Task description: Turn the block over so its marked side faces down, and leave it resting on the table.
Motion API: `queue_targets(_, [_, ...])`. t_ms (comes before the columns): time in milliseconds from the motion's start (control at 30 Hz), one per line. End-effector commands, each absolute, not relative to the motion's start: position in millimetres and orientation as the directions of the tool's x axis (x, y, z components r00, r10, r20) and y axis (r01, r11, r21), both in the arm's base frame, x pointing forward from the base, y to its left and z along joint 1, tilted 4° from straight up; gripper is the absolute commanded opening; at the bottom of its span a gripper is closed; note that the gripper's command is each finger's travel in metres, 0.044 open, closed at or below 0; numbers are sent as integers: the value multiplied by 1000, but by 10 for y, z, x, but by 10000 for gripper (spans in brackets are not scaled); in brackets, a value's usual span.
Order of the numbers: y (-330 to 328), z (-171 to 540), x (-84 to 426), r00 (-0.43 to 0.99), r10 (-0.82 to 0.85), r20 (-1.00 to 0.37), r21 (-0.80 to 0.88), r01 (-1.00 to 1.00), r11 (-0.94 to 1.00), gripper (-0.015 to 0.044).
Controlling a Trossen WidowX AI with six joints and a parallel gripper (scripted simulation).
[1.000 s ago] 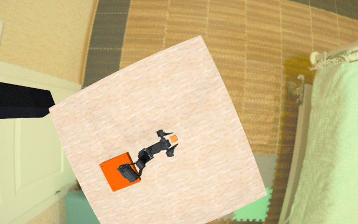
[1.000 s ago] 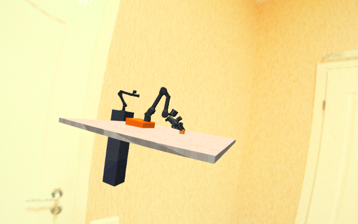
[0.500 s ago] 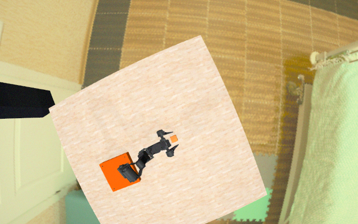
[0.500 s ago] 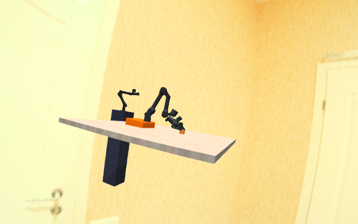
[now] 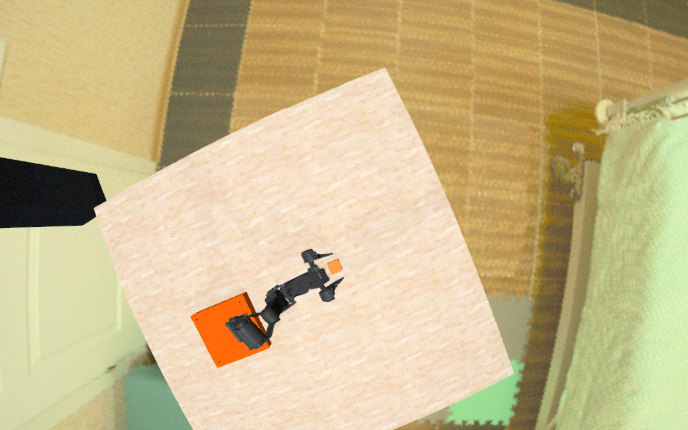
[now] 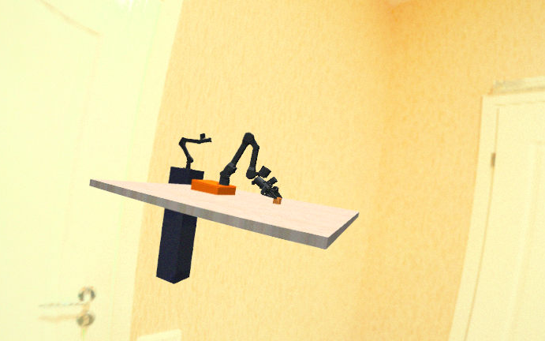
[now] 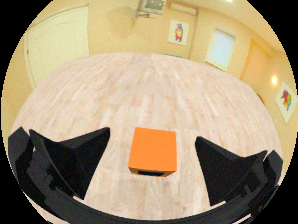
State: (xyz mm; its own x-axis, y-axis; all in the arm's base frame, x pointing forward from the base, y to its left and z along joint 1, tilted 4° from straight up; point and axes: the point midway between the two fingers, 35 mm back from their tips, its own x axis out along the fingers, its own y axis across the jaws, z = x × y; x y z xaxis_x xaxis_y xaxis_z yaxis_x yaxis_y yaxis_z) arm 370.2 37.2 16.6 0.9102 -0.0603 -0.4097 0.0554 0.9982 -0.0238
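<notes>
In the wrist view the claw [image 7: 150, 156] filled the lower frame, its two dark fingers spread wide to lower left and lower right, gripping nothing. Between them, touching neither, the orange block [image 7: 153, 151] sat flat on the table [image 7: 133, 90] at the centre of the frame. Its top face showed plain orange, with only a dark strip along its near lower edge (whether that was the mark or shadow could not be told).

From above, the block [image 5: 334, 264] lay just right of centre on the table [image 5: 377, 176], between the open fingertips of the claw [image 5: 334, 267]. Lower left of it, the arm ran back to its orange base plate [image 5: 215, 331]. In the exterior view, the block [image 6: 277, 201] rested on the table [image 6: 307, 220] just below the claw [image 6: 274, 195].
</notes>
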Motion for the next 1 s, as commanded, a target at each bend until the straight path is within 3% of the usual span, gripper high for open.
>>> queue_targets(0, [366, 171, 3702, 911, -64, -407, -30, 57, 998, 440])
queue_targets(133, [374, 172, 3727, 901, -63, -429, -30, 56, 998, 440])
queue_targets(367, [422, 373, 3790, 767, -57, -639, -29, 50, 998, 440])
queue_targets(600, [402, 789, 3495, 606, -57, -793, -27, 58, 998, 440])
queue_targets(967, [396, 843, 3480, 575, -58, -816, -30, 58, 998, 440])
